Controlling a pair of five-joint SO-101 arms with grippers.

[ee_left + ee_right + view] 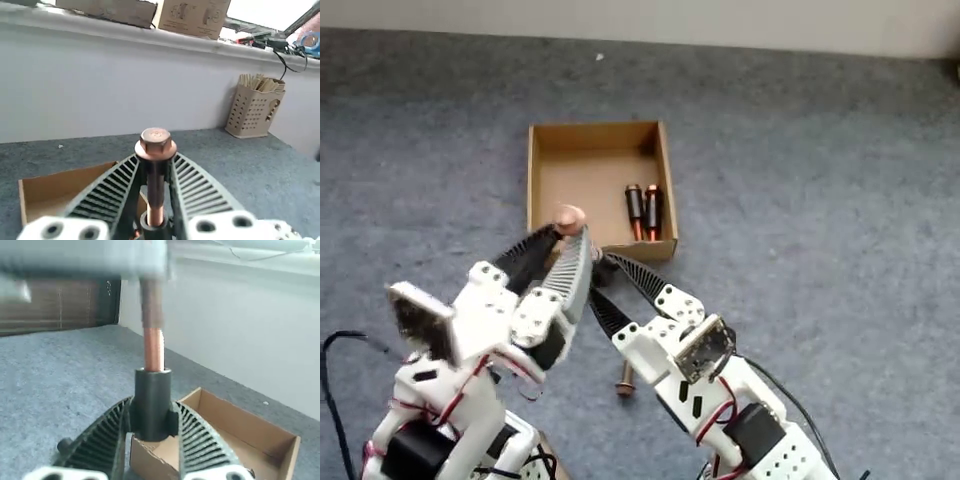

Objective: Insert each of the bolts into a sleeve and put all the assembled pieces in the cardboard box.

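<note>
The left gripper has its ribbed fingers pressed against the shaft of a copper bolt, which it holds head-up. In the high view this is just over the near edge of the cardboard box. The right gripper pinches a dark sleeve from both sides. The bolt's tip sits in the sleeve's mouth, while most of the shaft is bare above it, so the insertion looks begun but far from seated. Two assembled pieces lie side by side in the box's near right corner. A loose bolt lies on the grey table, nearer than the box and close beside the right arm.

The main risk is misalignment. If the bolt leans off the sleeve's axis, its shaft could bind on the rim, and a further push might twist the sleeve out of the right gripper's pinch or slide the bolt through the left fingers. If the left gripper let go before the bolt is well in, the bolt could tip out and fall to the table or into the box unassembled. A wide swing of the right arm might also knock the loose bolt and send it rolling out of easy reach.
</note>
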